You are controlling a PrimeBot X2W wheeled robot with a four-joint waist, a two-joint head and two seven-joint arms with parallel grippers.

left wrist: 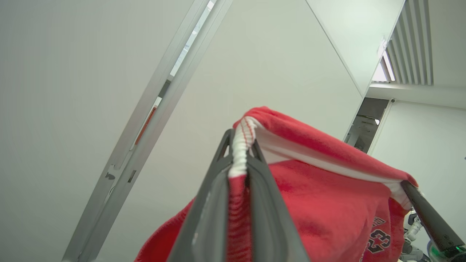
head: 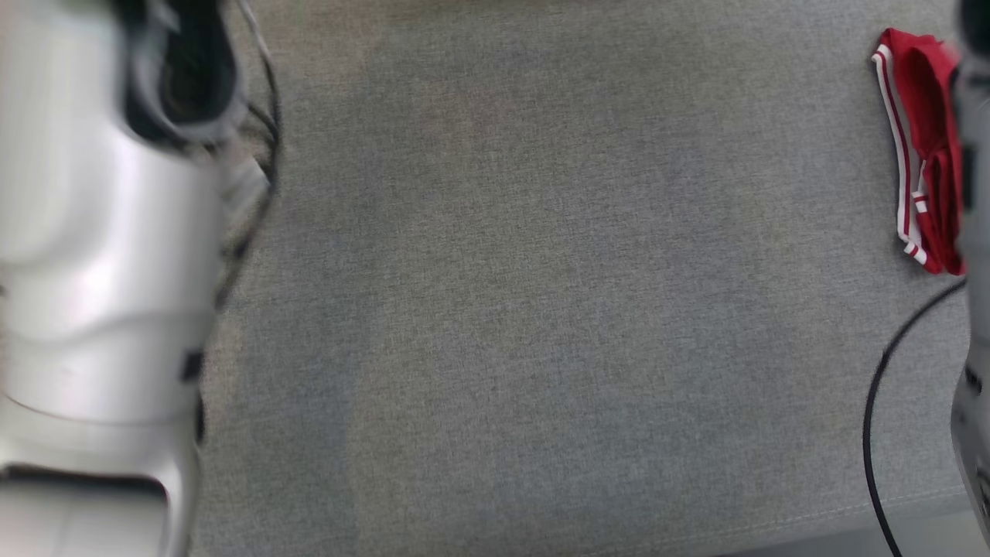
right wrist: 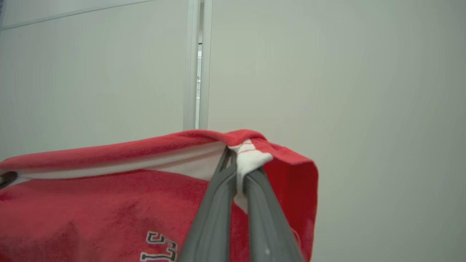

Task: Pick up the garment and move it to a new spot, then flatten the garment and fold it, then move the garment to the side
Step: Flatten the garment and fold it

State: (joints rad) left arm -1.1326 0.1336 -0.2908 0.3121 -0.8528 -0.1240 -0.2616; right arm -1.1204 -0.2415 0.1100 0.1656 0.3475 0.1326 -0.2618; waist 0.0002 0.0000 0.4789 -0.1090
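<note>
Grey woven cloth is stretched over the bench (head: 541, 309), flanked in the head view by the blurred, pale left forearm (head: 100, 271) and, at the right edge, by the right arm (head: 976, 232). The red garment (left wrist: 327, 203) is held aloft against white walls (right wrist: 327, 72), spread between the two arms by its white ribbed hem (right wrist: 251, 160). The jaws of the left gripper (left wrist: 241, 143) are pressed shut on one bunched end of that hem, and those of the right gripper (right wrist: 238, 163) are clamped tight on the other. A red cloth with white striped trim (head: 928, 139) is seen beside the right arm at the bench's far right; it is not part of the held garment. A black cable (head: 874, 402) is curved below it, and dark-outlined lettering (right wrist: 160, 247) is printed on the garment's red face.
</note>
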